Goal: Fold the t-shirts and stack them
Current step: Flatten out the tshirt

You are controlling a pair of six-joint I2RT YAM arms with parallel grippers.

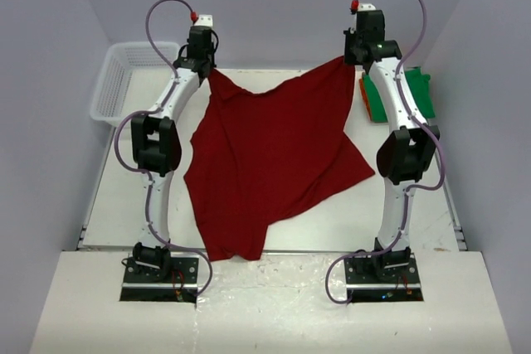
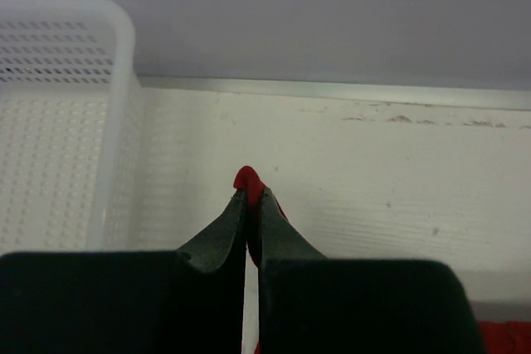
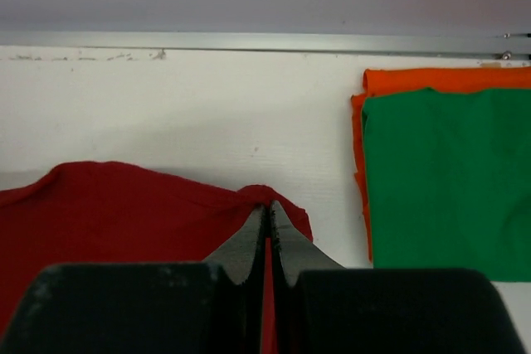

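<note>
A dark red t-shirt hangs spread between my two arms, its lower part draped over the table and past the near edge. My left gripper is shut on its far-left corner; the left wrist view shows a tuft of red cloth pinched at the left gripper. My right gripper is shut on the far-right corner, and red cloth bunches at the right gripper. A folded green t-shirt lies on a folded orange t-shirt at the right of the table.
A white mesh basket stands at the table's far left, and its wall is close to the left gripper. The back wall rises just behind the table's far edge. The green and orange stack sits beside the right arm.
</note>
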